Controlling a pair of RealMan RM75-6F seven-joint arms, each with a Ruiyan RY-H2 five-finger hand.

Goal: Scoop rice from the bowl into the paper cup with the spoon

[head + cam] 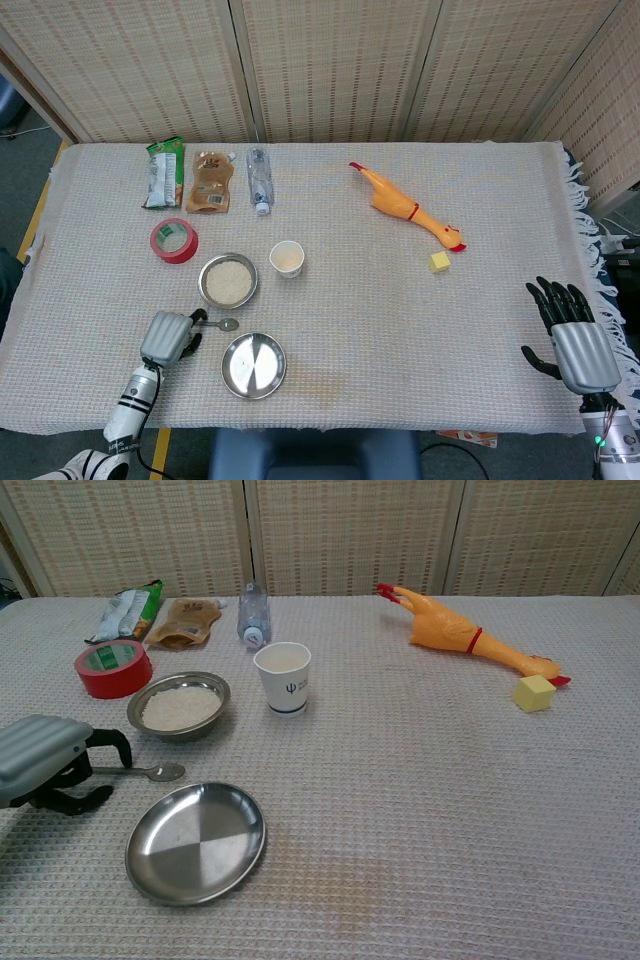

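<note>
- The left hand [45, 765] rests low on the desk [500, 220] at its near left, fingers curled around the handle end of the spoon [148, 772]; whether they actually pinch the handle I cannot tell.
- The spoon lies flat on the cloth, its scoop end pointing right, between the bowl [179, 706] and the plate [196, 841].
- The bowl holds white rice and sits just behind the spoon.
- The cup [283, 678] stands upright just right of the bowl, apart from it.
- The empty steel plate lies nearest the front edge.
- The right hand [572, 332] hangs at the desk's far right edge, fingers spread, holding nothing.
- A red tape roll [174, 240] sits left of the bowl; behind it lie a green packet [163, 172], a brown pouch [209, 181] and a bottle [260, 180] on its side.
- A rubber chicken [408, 211] and a yellow cube [439, 262] lie well to the right.
</note>
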